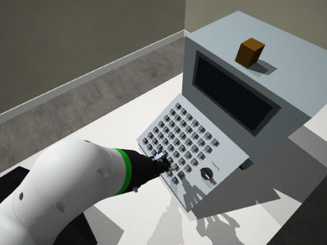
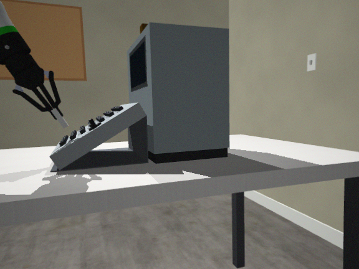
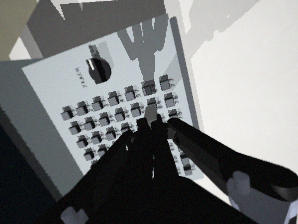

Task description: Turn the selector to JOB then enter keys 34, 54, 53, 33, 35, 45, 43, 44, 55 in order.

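The sloped keypad panel (image 1: 227, 156) (image 2: 106, 137) (image 3: 47, 75) carries several rows of small dark grey keys (image 1: 215, 142) (image 3: 67, 113). No visible key is lit; some are hidden behind the gripper. The names are too blurred to read. The black selector knob (image 1: 206, 173) (image 2: 91, 123) (image 3: 99, 70) has a white mark; which position it points to is unclear. The printed word TEACH (image 1: 215, 166) (image 3: 80, 77) is beside it. My gripper (image 1: 171, 167) (image 2: 65, 124) (image 3: 152, 113) is shut and empty. Its pale tip is a little above the lower keys near the selector end, not touching in the exterior view.
The grey machine housing (image 1: 284, 37) (image 2: 190, 87) with a dark screen (image 1: 233, 93) (image 2: 138, 66) rises behind the panel. An orange-brown block (image 1: 250, 52) (image 2: 143, 28) is on its top. Gripper shadows fall across the panel's lower corner and the white table (image 1: 113, 127) (image 2: 265, 146).
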`<state>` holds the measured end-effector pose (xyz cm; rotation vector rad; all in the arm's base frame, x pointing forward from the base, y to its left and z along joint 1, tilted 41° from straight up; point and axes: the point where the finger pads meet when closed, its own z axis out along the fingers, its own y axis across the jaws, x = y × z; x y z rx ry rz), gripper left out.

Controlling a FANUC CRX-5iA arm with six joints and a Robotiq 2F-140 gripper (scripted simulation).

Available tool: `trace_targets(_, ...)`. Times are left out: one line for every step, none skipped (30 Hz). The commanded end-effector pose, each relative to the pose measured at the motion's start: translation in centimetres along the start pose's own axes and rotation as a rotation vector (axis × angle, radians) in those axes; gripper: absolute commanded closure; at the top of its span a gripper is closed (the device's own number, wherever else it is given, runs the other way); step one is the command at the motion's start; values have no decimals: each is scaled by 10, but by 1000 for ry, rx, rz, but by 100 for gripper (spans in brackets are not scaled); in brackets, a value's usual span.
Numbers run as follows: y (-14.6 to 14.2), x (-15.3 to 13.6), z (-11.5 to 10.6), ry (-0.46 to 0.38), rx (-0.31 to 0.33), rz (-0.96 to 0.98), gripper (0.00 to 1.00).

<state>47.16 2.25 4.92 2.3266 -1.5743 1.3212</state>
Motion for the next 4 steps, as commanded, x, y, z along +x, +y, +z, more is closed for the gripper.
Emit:
trace_targets(0, 0, 0, 0, 0, 0, 100)
trace_targets(0, 0, 0, 0, 0, 0, 100)
trace_targets(0, 0, 0, 0, 0, 0, 100)
trace_targets(0, 0, 0, 0, 0, 0, 100)
